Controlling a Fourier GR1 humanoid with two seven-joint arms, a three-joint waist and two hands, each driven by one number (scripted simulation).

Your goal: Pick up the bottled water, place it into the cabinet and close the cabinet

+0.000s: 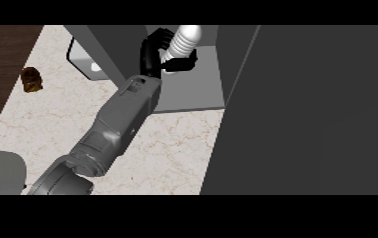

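The bottled water [184,39] is a white bottle held tilted just inside the open cabinet [193,94], over its grey floor. My left hand [153,52] is shut on the bottle's lower part, with fingers on its left side and the thumb on its right. The bottle's base is hidden by the hand. My grey left forearm [125,117] runs from the lower left up to the cabinet. The cabinet door [303,112] stands open as a large dark panel filling the right side. My right hand does not show.
A small brown object [31,79] lies on the marble counter [177,147] at the left. A white object [83,61] sits partly hidden behind the cabinet's left wall [103,47]. A grey shape [10,172] shows at the lower left edge.
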